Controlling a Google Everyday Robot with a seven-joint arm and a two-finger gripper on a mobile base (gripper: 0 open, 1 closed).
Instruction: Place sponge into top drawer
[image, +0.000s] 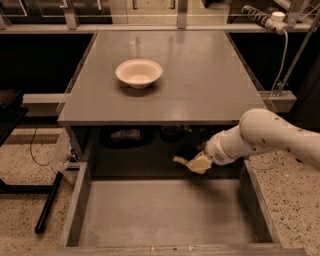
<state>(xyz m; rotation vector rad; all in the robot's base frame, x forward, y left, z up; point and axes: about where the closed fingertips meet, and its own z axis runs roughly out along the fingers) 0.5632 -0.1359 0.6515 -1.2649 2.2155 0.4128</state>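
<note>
The arm reaches in from the right, bent low, with the gripper (191, 162) under the counter's (210, 75) front edge, over the back of the top drawer (165, 215). Its grip cannot be told, and the sponge cannot be made out. A white bowl (139, 73) sits on the counter.

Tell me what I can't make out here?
Sponge: camera view, lost in shadow around the gripper, which hangs over the top drawer's back end, below the tabletop edge.
Things under the tabletop: too dark to identify.
Drawer's front wall: cut by the bottom edge.
</note>
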